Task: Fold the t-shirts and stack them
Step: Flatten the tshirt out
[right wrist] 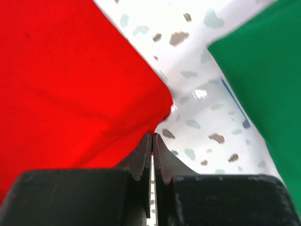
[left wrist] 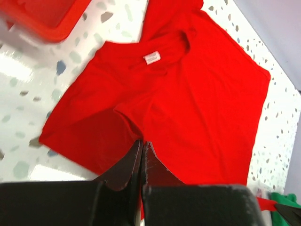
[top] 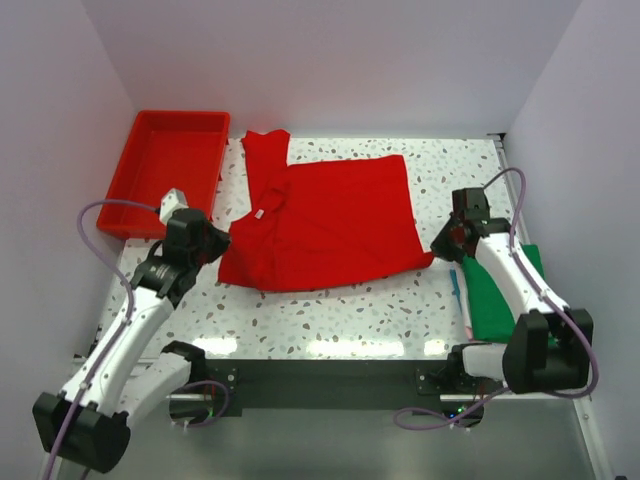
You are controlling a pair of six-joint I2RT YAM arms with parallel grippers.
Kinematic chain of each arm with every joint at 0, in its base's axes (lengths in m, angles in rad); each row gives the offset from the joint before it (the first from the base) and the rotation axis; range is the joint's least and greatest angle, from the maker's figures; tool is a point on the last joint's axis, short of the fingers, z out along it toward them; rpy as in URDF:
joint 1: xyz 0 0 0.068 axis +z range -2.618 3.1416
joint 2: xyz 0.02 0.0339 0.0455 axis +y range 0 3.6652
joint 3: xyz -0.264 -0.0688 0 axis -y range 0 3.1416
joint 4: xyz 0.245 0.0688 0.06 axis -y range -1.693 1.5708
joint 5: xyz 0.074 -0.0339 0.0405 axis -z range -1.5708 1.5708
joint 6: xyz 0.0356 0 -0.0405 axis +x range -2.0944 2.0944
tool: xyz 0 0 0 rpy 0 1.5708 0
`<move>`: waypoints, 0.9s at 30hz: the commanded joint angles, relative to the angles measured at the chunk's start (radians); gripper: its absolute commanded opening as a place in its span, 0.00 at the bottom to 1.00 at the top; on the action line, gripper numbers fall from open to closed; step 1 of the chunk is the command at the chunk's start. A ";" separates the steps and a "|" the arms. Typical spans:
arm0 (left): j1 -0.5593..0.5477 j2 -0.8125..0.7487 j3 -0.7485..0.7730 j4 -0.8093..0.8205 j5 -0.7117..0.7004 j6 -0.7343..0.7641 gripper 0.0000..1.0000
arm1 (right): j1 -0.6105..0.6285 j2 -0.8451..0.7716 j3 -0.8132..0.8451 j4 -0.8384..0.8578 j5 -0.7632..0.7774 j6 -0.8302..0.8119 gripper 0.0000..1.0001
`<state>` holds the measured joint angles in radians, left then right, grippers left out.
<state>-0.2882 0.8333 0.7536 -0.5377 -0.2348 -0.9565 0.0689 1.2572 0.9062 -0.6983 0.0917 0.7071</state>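
A plain red t-shirt (top: 330, 220) lies spread on the speckled table, one sleeve pointing to the back and its white neck label (left wrist: 151, 58) showing. My left gripper (top: 222, 245) is at the shirt's left edge, shut on a raised fold of the red cloth (left wrist: 142, 143). My right gripper (top: 438, 243) is at the shirt's near right corner, shut on the cloth's edge (right wrist: 153, 136). A folded green t-shirt (top: 495, 295) lies at the right under my right arm, with thin teal and pink edges along its left side.
A rigid red plastic tray (top: 180, 115) stands at the back left, just beyond my left gripper. White walls close in the left, back and right sides. The table's near edge runs along a dark rail between the arm bases.
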 commanded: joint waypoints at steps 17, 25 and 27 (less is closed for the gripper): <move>0.066 0.311 0.285 0.211 -0.029 0.154 0.00 | -0.067 0.317 0.258 0.120 -0.147 -0.047 0.00; 0.066 0.017 0.369 0.045 -0.051 0.193 0.00 | -0.067 0.024 0.362 0.010 -0.181 -0.101 0.00; 0.066 -0.074 0.420 0.012 -0.046 0.196 0.00 | -0.067 -0.037 0.436 -0.023 -0.181 -0.119 0.00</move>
<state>-0.2283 0.8680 1.0645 -0.4870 -0.2653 -0.7975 0.0044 1.3552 1.2072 -0.6807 -0.0700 0.6342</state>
